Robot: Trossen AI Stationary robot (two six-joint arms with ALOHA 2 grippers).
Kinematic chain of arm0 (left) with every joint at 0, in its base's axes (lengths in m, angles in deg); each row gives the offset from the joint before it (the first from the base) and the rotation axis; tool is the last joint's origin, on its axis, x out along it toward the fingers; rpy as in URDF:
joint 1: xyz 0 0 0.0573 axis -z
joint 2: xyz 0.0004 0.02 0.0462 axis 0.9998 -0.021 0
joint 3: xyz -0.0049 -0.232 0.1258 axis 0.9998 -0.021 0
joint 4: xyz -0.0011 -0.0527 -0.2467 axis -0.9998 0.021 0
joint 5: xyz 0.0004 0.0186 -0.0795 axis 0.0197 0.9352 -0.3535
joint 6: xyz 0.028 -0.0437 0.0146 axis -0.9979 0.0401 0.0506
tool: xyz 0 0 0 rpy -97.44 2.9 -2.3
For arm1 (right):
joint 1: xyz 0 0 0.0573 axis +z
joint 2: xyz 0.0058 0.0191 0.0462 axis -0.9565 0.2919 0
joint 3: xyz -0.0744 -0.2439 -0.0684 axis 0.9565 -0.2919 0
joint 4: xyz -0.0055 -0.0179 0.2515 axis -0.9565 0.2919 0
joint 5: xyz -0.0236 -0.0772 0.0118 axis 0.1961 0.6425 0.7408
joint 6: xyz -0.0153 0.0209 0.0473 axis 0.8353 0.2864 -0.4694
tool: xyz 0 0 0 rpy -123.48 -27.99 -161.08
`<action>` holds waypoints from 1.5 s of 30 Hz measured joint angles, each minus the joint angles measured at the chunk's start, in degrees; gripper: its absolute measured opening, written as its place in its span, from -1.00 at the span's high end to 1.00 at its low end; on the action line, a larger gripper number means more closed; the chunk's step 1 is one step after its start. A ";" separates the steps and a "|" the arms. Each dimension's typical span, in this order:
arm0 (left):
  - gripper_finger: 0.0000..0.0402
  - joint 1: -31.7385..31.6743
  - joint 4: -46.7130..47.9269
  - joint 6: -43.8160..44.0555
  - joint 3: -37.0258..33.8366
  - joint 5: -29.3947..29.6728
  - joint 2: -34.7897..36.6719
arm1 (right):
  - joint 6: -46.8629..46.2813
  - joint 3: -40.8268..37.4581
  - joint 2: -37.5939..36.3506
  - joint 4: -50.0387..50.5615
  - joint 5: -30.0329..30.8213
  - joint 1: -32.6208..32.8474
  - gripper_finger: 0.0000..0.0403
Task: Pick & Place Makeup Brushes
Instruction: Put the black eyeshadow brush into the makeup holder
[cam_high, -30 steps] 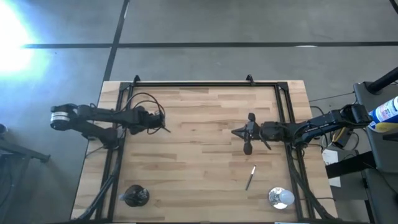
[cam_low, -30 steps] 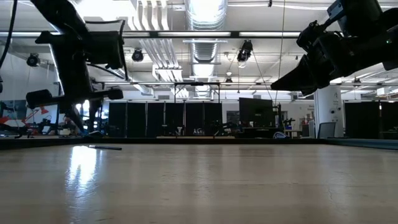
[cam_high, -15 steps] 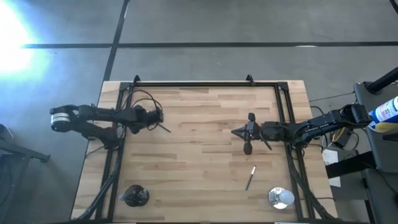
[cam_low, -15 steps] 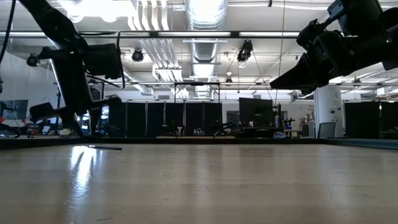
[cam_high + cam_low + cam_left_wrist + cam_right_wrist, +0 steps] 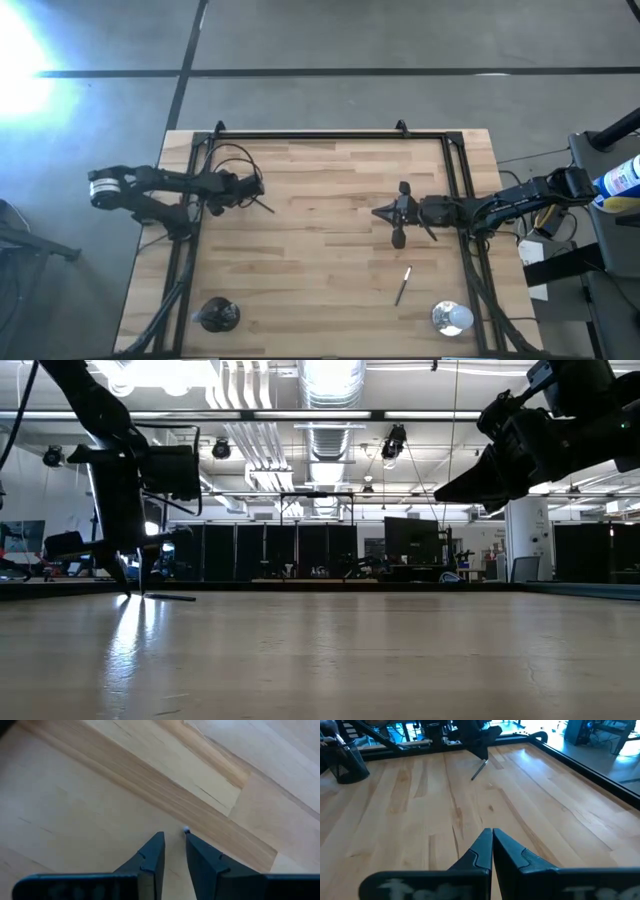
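Observation:
One thin dark makeup brush (image 5: 264, 205) lies flat on the table left of the middle; it also shows in the low view (image 5: 170, 597) and the right wrist view (image 5: 479, 770). My left gripper (image 5: 174, 834) points down at the table with a narrow gap between its fingers. The brush's pale end (image 5: 186, 830) peeks out beside one fingertip, and that finger hides the rest of the brush. A second brush (image 5: 402, 285) lies near the right front. My right gripper (image 5: 492, 831) hovers shut above the table's right half (image 5: 378, 212). My left gripper comes from above, pointing down, its fingertips (image 5: 140, 588) at the table beside one end of the lying brush. I cannot tell whether a finger touches that end. The brush stays flat on the table.
A black mesh cup (image 5: 217, 315) with brushes stands at the near left corner, also seen in the right wrist view (image 5: 347, 767). A round shiny silver-white object (image 5: 450, 318) sits at the near right corner. A black frame (image 5: 320, 134) runs along the far and side edges.
My left gripper has come down to the table at the end of the lying brush. The brush has kept its place.

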 joint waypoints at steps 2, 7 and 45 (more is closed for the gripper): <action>0.61 -0.02 -0.18 0.04 -0.02 -0.03 -0.92 | 0.03 0.00 0.00 0.00 -0.04 0.11 0.96; 0.61 -0.07 -1.93 -0.60 -0.10 0.15 -0.74 | 0.26 0.00 0.00 -0.09 -0.20 0.23 0.96; 0.61 -2.73 -10.10 -15.40 14.07 2.69 -12.22 | 0.70 0.00 0.00 -1.57 -0.22 0.75 0.96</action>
